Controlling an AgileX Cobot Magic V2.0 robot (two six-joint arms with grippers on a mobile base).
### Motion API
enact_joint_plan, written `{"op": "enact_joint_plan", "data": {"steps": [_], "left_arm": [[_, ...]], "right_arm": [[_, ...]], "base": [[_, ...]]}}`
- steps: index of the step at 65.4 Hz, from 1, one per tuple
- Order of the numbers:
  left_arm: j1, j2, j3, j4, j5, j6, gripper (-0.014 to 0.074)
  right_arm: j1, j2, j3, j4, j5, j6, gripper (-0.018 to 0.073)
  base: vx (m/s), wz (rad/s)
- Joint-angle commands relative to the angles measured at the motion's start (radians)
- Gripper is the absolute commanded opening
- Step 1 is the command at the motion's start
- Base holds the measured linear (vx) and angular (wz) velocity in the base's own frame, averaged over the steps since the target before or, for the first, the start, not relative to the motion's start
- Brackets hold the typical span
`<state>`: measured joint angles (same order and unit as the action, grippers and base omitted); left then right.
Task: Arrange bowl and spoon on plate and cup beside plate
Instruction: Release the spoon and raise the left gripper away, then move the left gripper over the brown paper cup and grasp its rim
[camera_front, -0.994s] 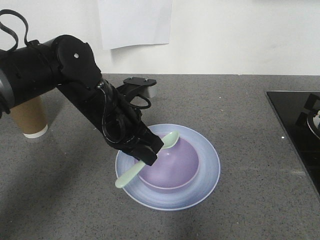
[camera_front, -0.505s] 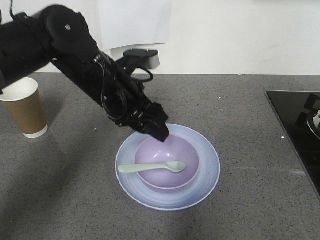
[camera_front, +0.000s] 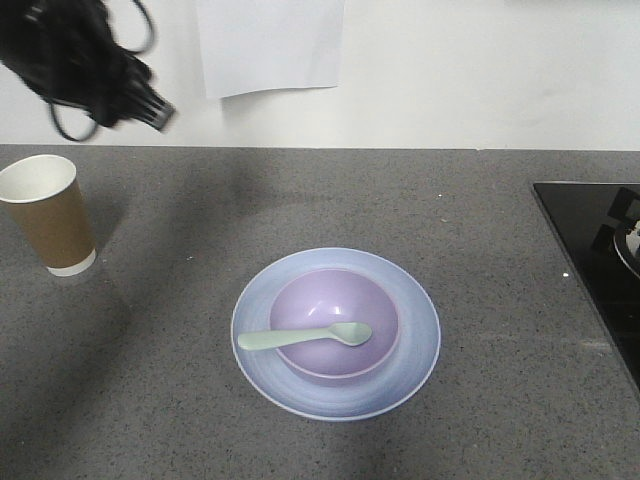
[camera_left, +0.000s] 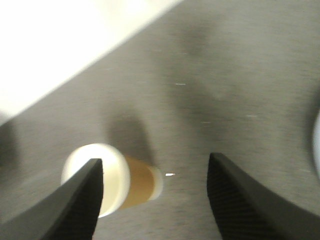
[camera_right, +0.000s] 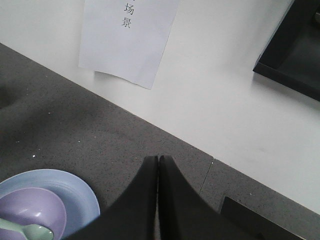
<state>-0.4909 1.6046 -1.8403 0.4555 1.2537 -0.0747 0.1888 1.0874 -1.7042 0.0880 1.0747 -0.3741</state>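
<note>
Spoon (camera_front: 303, 337) lies across bowl (camera_front: 334, 324) on plate (camera_front: 412, 345). Cup (camera_front: 48, 213) stands well apart, far left. Our left gripper (camera_left: 155, 200) hangs above it w/ jaws spread, empty; right gripper (camera_right: 158, 200) is pinched closed. Risk: paper cup tips or crushes if gripped off-centre.

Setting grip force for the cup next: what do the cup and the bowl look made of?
The cup looks like paper: matte brown wall, white inside, white band at the base, so likely crushable. The bowl looks like plastic or glazed ceramic: smooth lavender with a soft sheen. The look leaves that open.
</note>
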Motion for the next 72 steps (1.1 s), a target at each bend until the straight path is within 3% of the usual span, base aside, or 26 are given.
{"op": "enact_joint_plan", "data": {"steps": [1,14,20,31,42,54,72], "left_arm": [[0.059,-0.07,-0.03,0.129,-0.031,-0.045,0.0444],[0.291,-0.091,-0.03,0.085,-0.098,-0.047,0.0444],[0.391,-0.084,-0.03,-0.023,-0.136,-0.043,0.0444],[0.547,-0.047,-0.03,-0.302,-0.17,0.003,0.0444],[0.613,0.034,-0.03,-0.455,-0.13,0.036,0.0444],[0.62,0.103,-0.03,-0.494,-0.1,0.036,0.0444],[0.62,0.17,-0.03,-0.494,-0.114,0.035,0.0444]], "right_arm": [[-0.007,-0.007,-0.018,0.0,-0.065,0.0,-0.0005],[-0.007,-0.007,-0.018,0.0,-0.054,0.0,-0.0005],[-0.007,-0.007,-0.018,0.0,-0.05,0.0,-0.0005],[-0.007,-0.007,-0.018,0.0,-0.046,0.0,-0.0005],[-0.007,-0.007,-0.018,0.008,-0.045,0.0,-0.0005],[-0.007,-0.007,-0.018,0.008,-0.041,0.0,-0.0005],[-0.007,-0.007,-0.018,0.008,-0.038,0.0,-0.0005]], "base": [[0.0,0.0],[0.0,0.0],[0.0,0.0],[0.0,0.0],[0.0,0.0],[0.0,0.0],[0.0,0.0]]}}
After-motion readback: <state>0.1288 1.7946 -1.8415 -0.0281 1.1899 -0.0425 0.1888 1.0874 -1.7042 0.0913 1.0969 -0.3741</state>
